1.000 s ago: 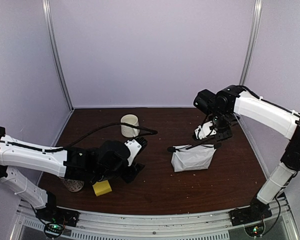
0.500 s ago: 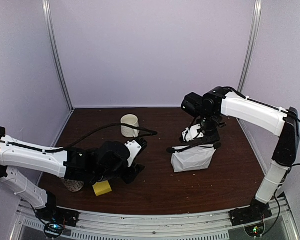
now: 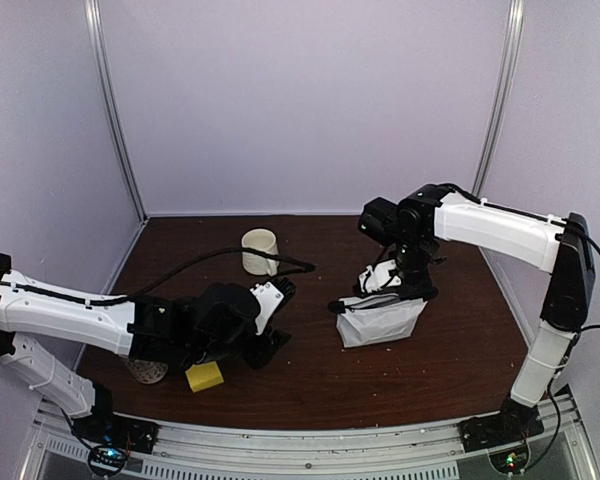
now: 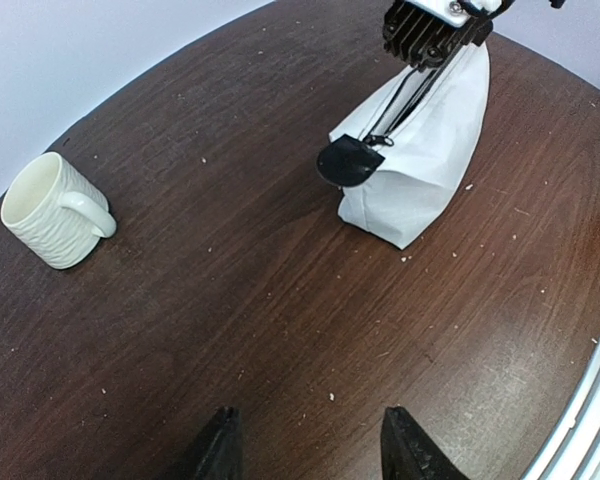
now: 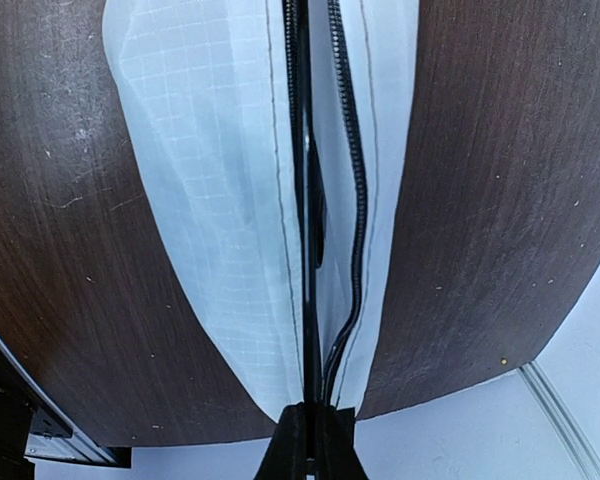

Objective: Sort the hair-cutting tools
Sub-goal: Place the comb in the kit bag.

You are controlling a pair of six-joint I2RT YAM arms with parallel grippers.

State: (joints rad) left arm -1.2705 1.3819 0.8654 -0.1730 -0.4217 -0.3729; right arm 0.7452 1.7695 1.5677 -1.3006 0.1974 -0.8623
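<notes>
On the right, the right gripper (image 5: 308, 425) pinches one comb (image 5: 302, 200) at one pouch's (image 5: 210, 200) open top; the left gripper (image 4: 305, 445) stands spread near one sponge (image 3: 204, 376) and one mug (image 4: 50, 210).

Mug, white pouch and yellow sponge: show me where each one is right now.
mug (image 4: 60, 245), left wrist view, on its ribbed side wall.
white pouch (image 4: 430, 170), left wrist view, on its fabric side.
yellow sponge (image 3: 204, 376), top view, on its upper face.
</notes>
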